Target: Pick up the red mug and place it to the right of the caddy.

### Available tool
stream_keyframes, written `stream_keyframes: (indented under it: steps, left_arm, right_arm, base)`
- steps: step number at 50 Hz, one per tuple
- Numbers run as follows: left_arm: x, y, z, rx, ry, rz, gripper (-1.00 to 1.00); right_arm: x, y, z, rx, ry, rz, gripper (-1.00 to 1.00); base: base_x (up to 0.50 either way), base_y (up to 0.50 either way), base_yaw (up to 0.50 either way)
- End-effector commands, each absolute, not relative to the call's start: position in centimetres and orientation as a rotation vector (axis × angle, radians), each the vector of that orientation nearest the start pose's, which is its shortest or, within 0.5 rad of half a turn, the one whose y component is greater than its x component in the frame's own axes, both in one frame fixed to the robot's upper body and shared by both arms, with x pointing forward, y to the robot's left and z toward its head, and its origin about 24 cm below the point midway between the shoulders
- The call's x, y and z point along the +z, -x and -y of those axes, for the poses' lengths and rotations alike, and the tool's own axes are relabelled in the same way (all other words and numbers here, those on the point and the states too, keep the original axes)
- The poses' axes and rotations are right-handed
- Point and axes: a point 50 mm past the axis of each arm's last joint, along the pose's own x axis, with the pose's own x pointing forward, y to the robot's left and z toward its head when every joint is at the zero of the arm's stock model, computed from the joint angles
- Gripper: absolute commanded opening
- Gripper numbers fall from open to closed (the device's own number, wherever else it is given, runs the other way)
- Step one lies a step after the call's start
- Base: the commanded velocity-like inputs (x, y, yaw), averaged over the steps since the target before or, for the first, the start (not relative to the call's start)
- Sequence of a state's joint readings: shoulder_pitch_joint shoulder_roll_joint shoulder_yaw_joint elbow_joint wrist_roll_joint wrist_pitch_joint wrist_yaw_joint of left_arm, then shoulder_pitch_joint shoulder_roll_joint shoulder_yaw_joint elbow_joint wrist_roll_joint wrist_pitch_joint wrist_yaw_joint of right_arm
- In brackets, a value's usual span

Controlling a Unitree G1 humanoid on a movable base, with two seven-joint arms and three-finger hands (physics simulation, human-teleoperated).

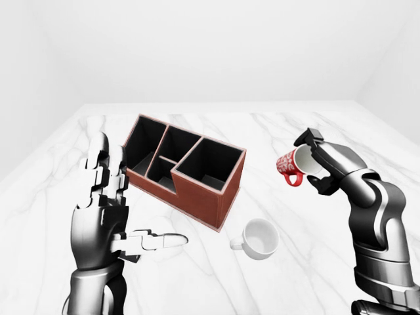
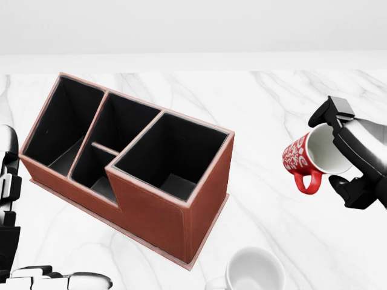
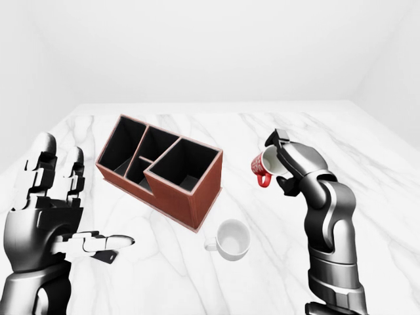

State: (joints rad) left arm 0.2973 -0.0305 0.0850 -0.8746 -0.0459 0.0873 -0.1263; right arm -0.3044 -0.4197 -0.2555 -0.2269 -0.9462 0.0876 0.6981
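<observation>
The right hand (image 2: pixel 354 163), fingers closed round the tipped red patterned mug (image 2: pixel 308 158), holds it aloft right of the brown leather caddy (image 2: pixel 130 163); a tilted set-down could topple it.

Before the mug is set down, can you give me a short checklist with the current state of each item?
1. Red mug gripped: ok. The right hand has its fingers closed round it.
2. Mug off the table: ok. The left-eye view shows it held in the air.
3. Mug upright: not ok. It is tipped, its mouth turned toward the hand and its handle hanging down.
4. Placement spot right of the caddy: ok. Bare marble shows there in the head view.
5. White mug out of the way: ok. It sits nearer the bottom edge.
6. Left hand clear: ok. It is open, left of the caddy, holding nothing.
</observation>
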Motion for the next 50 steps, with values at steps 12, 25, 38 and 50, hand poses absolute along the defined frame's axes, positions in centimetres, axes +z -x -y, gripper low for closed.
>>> stream_keyframes:
  steps: [12,25,38,50]
  left_arm:
    - [16.9,-16.6,-17.1,0.026,-0.037,0.501,1.0]
    - [16.9,-16.6,-17.1,0.028,-0.036,0.501,1.0]
    - [16.7,-16.7,-17.1,0.025,-0.034,0.49,1.0]
    - [16.8,-16.7,-17.1,0.025,-0.036,0.495,1.0]
  right_arm:
    - [15.3,-29.6,22.4,0.115,1.409,-0.172,-1.0]
    - [13.4,-31.0,21.5,0.193,1.4,-0.24,-1.0]
    - [10.4,-32.8,20.5,0.317,1.381,-0.357,-1.0]
    - [9.4,-33.4,19.7,0.372,1.366,-0.386,-1.0]
  base:
    - [0.0,0.0,0.0]
    - [0.0,0.0,0.0]
    - [0.0,0.0,0.0]
    - [0.0,0.0,0.0]
